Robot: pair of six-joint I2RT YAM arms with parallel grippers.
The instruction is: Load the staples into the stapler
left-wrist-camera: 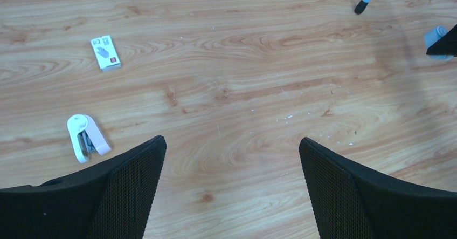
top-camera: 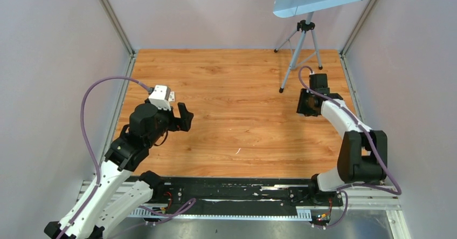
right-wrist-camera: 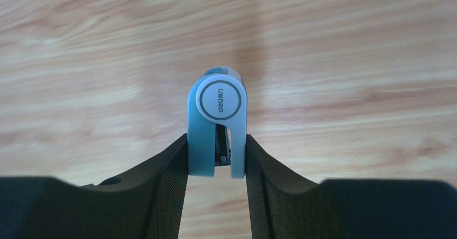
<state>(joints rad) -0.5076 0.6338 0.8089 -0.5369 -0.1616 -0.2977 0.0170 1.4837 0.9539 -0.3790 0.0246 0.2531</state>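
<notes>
The stapler, pale blue and white with a round logo on its end, is held in the air above the wooden table. My right gripper is shut on it, one black pad against each side; the dark metal channel shows between the two shells. In the top view the right gripper is at the far right of the table and hides the stapler. The left wrist view catches a bit of the stapler at its right edge. My left gripper hangs open above bare wood, at the table's left. The staples are in their small white box on the wood at the left.
The small white box and a small white-and-grey piece lie on the wood to the left of my left gripper. A tripod stands at the far right of the table, one foot near the right gripper. Walls enclose three sides.
</notes>
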